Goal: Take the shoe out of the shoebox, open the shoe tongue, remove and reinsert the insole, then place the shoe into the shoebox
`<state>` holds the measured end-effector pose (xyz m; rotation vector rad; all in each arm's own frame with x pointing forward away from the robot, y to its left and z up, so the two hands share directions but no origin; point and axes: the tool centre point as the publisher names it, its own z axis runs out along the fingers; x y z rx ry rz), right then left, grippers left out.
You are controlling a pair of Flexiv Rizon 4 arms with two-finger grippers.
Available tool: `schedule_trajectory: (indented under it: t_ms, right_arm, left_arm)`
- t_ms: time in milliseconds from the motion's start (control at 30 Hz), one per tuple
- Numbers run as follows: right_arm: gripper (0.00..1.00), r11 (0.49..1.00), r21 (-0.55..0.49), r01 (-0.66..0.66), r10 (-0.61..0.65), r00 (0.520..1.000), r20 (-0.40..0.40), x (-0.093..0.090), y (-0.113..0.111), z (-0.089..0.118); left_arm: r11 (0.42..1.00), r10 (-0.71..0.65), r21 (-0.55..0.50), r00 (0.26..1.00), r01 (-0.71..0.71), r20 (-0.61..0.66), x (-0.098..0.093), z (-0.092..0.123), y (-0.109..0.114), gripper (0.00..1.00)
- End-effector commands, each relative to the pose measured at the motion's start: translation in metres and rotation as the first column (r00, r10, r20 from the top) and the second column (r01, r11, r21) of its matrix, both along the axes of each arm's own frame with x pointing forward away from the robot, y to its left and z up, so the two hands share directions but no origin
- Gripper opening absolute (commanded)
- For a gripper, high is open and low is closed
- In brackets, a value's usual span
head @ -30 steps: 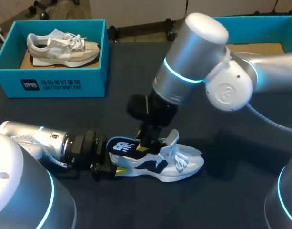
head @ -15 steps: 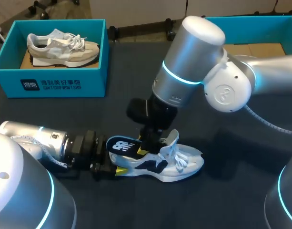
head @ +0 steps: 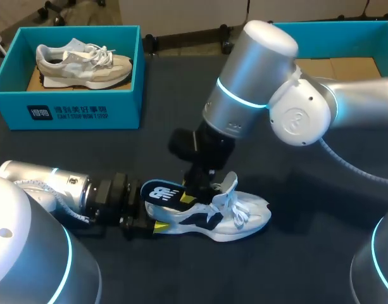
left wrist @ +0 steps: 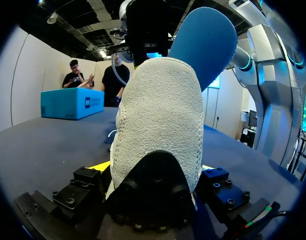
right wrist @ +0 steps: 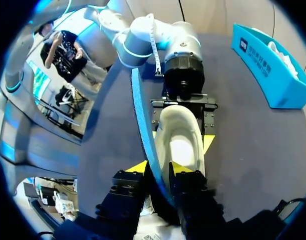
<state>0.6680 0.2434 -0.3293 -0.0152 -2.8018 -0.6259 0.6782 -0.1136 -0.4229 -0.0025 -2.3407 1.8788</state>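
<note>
A white shoe [head: 235, 218] with dark side marks lies on the dark table, toe to the right. My left gripper [head: 148, 225] comes in low from the left, its fingers on either side of the heel [left wrist: 157, 125], shut on it. The insole [head: 161, 193], black on top and blue underneath [left wrist: 205, 42], sticks up and out of the heel end. My right gripper [head: 194, 193] reaches down from above the shoe's opening. In the right wrist view its fingers [right wrist: 159, 170] stand close on both faces of the insole [right wrist: 142, 120], shut on it, with the shoe [right wrist: 180, 145] under them.
A teal shoebox [head: 73, 111] at the back left holds a beige shoe [head: 83, 63]. A second teal box [head: 345, 28] with a cardboard floor stands at the back right, behind my right arm. Bare dark tabletop lies in front of and to the right of the white shoe.
My right gripper's fingers have drawn together onto the insole, and the right arm has shifted slightly. The left gripper and the shoe have stayed in place.
</note>
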Motion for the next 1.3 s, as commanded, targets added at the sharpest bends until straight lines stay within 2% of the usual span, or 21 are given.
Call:
schedule_trajectory:
  t_ms: [33,167,467,600,1067,1100,1200,1300]
  right_arm:
    - [0.0,1.0,-0.015,-0.006,0.006,1.0,-0.022,0.002,0.006,-0.004]
    - [0.0,1.0,-0.014,-0.002,0.001,0.999,-0.034,0.001,0.006,-0.006]
    - [0.0,1.0,0.006,-0.023,0.023,1.0,-0.016,0.003,0.022,0.01]
    - [0.0,1.0,0.015,-0.014,0.015,0.999,-0.046,0.008,0.029,0.013]
    - [0.0,1.0,0.015,-0.014,0.015,0.999,-0.046,0.008,0.029,0.013]
    - [0.0,0.999,0.049,0.005,-0.002,0.998,-0.061,0.007,0.033,0.012]
    - [0.0,0.994,0.104,0.04,-0.034,0.998,-0.052,0.006,0.039,0.025]
    - [0.0,0.989,0.14,0.053,-0.049,0.998,-0.033,0.01,0.042,0.051]
  left_arm:
    - [1.0,0.002,0.0,1.0,-0.002,0.001,0.001,-0.001,0.0,0.0]
    - [1.0,0.002,0.0,1.0,-0.002,0.001,0.001,-0.001,0.0,0.0]
    - [1.0,0.002,0.0,1.0,-0.002,0.001,0.001,-0.001,0.0,0.0]
    - [1.0,0.002,0.0,1.0,-0.002,0.001,0.001,-0.001,0.0,0.0]
    - [1.0,0.002,0.0,1.0,-0.002,0.001,0.001,-0.001,0.0,0.0]
    - [1.0,0.002,0.0,1.0,-0.002,0.001,0.001,-0.001,0.0,0.0]
    - [1.0,0.002,0.0,1.0,-0.002,0.001,0.001,-0.001,0.0,0.0]
    - [1.0,0.002,0.0,1.0,-0.002,0.001,0.001,-0.001,0.0,0.0]
